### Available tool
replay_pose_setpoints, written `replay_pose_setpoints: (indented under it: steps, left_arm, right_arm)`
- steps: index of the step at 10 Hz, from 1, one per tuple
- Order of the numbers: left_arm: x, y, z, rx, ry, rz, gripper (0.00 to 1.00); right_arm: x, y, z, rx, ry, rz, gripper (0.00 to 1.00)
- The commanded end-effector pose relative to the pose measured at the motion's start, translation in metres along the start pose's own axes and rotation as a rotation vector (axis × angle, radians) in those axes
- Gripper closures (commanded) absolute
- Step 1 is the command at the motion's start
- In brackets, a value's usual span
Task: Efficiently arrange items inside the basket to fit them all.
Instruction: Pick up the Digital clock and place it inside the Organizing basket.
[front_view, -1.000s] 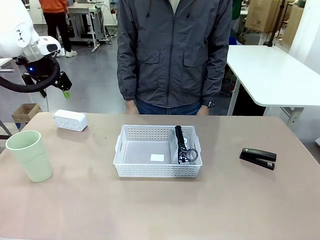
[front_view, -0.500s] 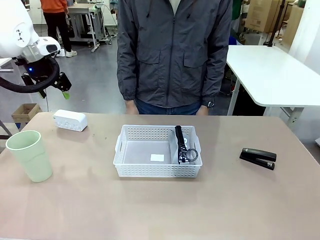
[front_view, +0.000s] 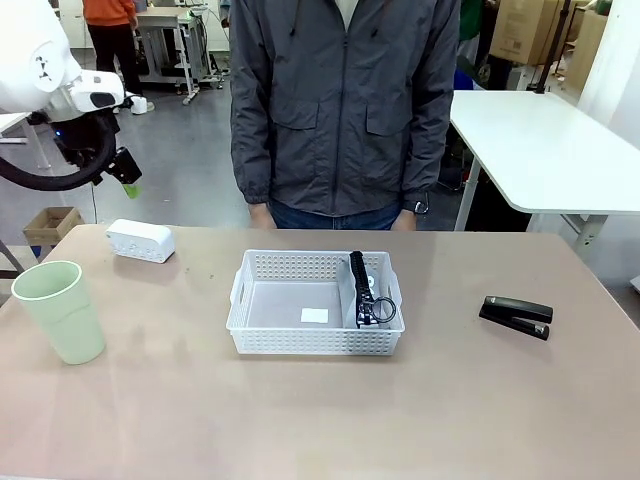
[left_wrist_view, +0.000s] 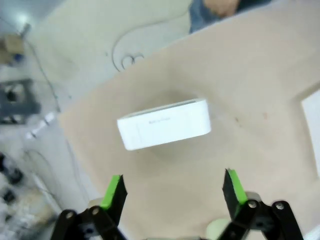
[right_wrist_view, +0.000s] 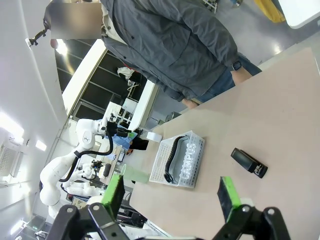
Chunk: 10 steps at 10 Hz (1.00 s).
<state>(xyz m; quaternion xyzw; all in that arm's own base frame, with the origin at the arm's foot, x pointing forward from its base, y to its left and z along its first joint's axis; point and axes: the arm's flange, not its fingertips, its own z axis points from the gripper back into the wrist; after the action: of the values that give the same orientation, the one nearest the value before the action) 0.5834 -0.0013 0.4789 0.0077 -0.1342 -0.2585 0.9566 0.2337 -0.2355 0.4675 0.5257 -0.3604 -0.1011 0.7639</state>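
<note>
Over the surface's (front_view: 300, 420) far left corner, the left hand (left_wrist_view: 172, 183) hangs with jaws spread wide, well above the small white box (front_view: 140, 240). Inside the basket (front_view: 315, 343), the shoe (front_view: 359, 287) stands on edge against the right wall; cup (front_view: 58, 310) and stapler (front_view: 515, 316) sit outside, left and right. The right hand (right_wrist_view: 172, 192) gapes too

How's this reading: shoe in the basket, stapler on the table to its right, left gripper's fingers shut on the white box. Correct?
No: the left wrist view shows the left gripper with fingers open above the white box, not touching it. Shoe in the basket and stapler to its right are correct.
</note>
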Motion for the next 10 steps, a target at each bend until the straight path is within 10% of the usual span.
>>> replay_pose_setpoints:
  steps: [1, 7, 8, 9, 10]
  left_arm:
    - [-0.006, 0.009, -0.004, 0.002, -0.047, -0.423, 0.00]
    - [-0.016, 0.021, -0.011, -0.096, -0.027, -1.493, 0.00]
    - [-0.010, 0.018, -0.010, -0.084, -0.070, -1.523, 0.00]
    - [0.001, 0.015, -0.007, -0.126, -0.105, -1.260, 0.00]
    - [-0.012, 0.007, -0.013, -0.090, 0.017, -1.325, 0.00]
  right_arm:
    - [0.004, 0.000, 0.000, 0.021, -0.020, 0.028, 0.00]
    - [0.004, 0.000, 0.000, 0.021, -0.020, 0.028, 0.00]
    - [0.004, 0.000, 0.000, 0.021, -0.020, 0.028, 0.00]
    - [0.004, 0.000, 0.000, 0.021, -0.020, 0.028, 0.00]
    - [0.004, 0.000, 0.000, 0.021, -0.020, 0.028, 0.00]
